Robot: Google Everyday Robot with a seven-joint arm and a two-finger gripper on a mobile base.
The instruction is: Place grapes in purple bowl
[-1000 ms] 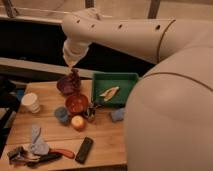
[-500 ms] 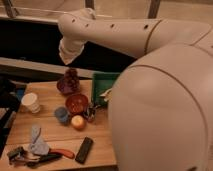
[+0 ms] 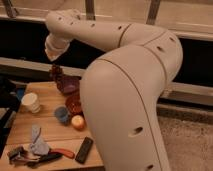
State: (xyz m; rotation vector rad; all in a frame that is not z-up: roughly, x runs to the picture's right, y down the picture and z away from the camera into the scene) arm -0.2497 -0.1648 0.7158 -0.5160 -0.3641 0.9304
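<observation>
— What lies nearest you on the table (image 3: 47, 97)?

— At the front edge, a black remote (image 3: 83, 149) beside my big white arm (image 3: 130, 100). To its left, a red-handled tool (image 3: 62, 152) and a crumpled blue-grey cloth (image 3: 37, 145) on a heap of dark odds and ends.

— And further in?

— A round yellow-orange fruit (image 3: 77, 122), then a small blue dish (image 3: 61, 114) just beside it, and a white paper cup (image 3: 31, 102) off to the left. Behind the fruit sits the red-orange bowl (image 3: 73, 104), partly hidden by my arm.

— Where is the purple bowl?

— Beyond the red-orange one, toward the far edge of the table: the purple bowl (image 3: 68, 85), its dark inside facing me.

— The grapes?

— The grapes (image 3: 56, 73) hang as a dark reddish bunch at the bowl's far left rim, right under my gripper (image 3: 54, 64). My gripper is closed on the top of the bunch, hovering above the back of the table, with the wrist reaching down from the upper left.
</observation>
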